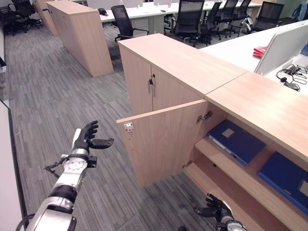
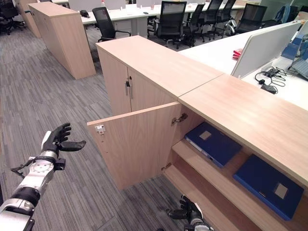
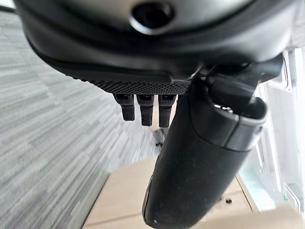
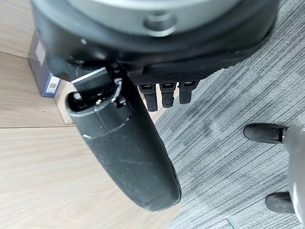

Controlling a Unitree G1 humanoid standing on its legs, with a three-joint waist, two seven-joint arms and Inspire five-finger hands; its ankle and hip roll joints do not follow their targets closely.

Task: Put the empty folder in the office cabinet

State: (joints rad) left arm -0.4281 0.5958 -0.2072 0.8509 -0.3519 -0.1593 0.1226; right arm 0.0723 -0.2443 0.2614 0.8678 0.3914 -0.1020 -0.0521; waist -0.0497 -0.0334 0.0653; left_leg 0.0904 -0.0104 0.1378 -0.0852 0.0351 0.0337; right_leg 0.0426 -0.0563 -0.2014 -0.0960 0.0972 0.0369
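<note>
Right hand (image 1: 219,210) empty below cabinet (image 1: 250,96) holding two blue folders (image 1: 237,141).

Blue folders (image 1: 237,141) on cabinet shelf: two, second (image 1: 285,179) to right. Open cabinet doors (image 1: 161,139): one. Closed door pair (image 1: 147,86) behind: two doors. Freestanding cabinets (image 1: 82,33) far left: two. Office chairs (image 1: 187,21) along far desk: several, exact count unclear.

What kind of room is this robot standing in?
It looks like an open office. Black swivel chairs line long white desks, low wooden cabinets stand on grey carpet, and blue folders lie on a shelf inside the open cabinet.
</note>
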